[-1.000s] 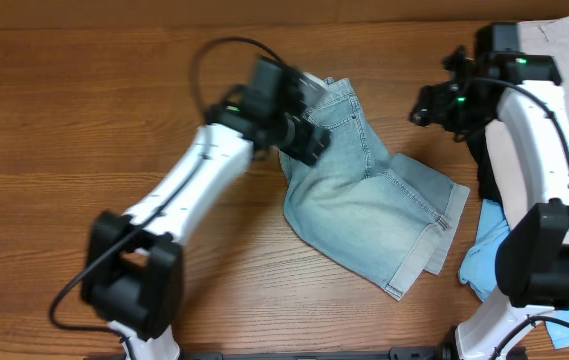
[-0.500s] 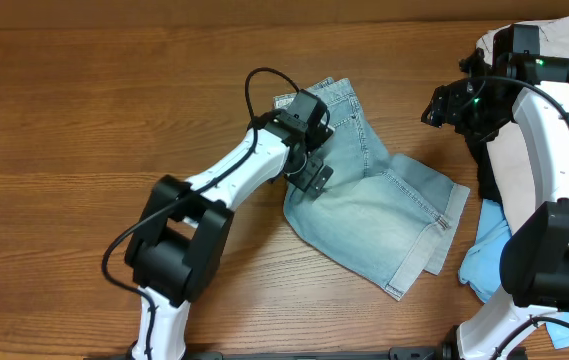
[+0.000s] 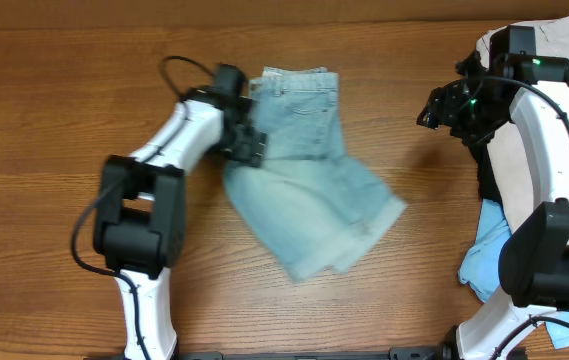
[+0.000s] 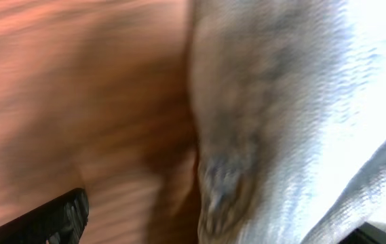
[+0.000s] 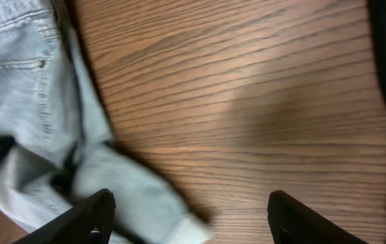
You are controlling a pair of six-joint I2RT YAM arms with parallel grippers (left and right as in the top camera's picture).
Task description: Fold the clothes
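Observation:
The faded light-blue denim shorts (image 3: 309, 170) lie spread mid-table, waistband at the far side, legs toward the lower right and blurred by motion. My left gripper (image 3: 247, 142) is at the shorts' left edge. In the left wrist view its fingers (image 4: 220, 224) stand wide apart, with blurred denim (image 4: 301, 115) between them. My right gripper (image 3: 436, 106) is open and empty above bare wood, right of the shorts. The right wrist view shows its fingers (image 5: 189, 217) apart and the denim (image 5: 30, 102) at the left.
At the right edge lie a beige garment (image 3: 556, 40), a black garment (image 3: 487, 175) under my right arm, and a sky-blue garment (image 3: 484, 262) at the front right. The table (image 3: 64, 90) is brown wood.
My left gripper has swept left, and the denim shorts have slid left and spread flatter, with their lower right end still in motion. My right gripper has barely moved.

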